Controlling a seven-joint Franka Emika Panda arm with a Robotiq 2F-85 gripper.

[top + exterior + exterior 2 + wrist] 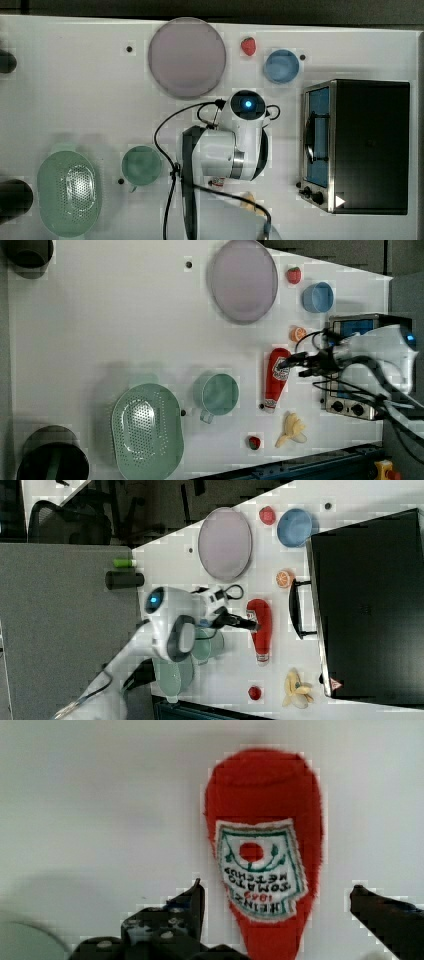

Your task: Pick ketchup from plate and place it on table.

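The red ketchup [276, 377] bottle with its white label lies flat on the white table [75, 90], between the green cup and the toaster oven. My gripper [295, 366] hangs well above it. In the wrist view the ketchup [262, 845] sits between my open gripper [277, 890], with a gap of table showing on each side, so neither fingertip touches it. The right view shows the ketchup [260, 625] with the gripper [250, 625] above it. The pale mauve plate [186, 56] stands at the far edge with nothing on it.
A green cup [219, 394] and a green colander [146, 430] stand on the left view's left of the bottle. A toaster oven [360, 145], an orange half [298, 333], a banana [291, 430], a blue bowl [318, 296] and a strawberry [294, 275] lie nearby.
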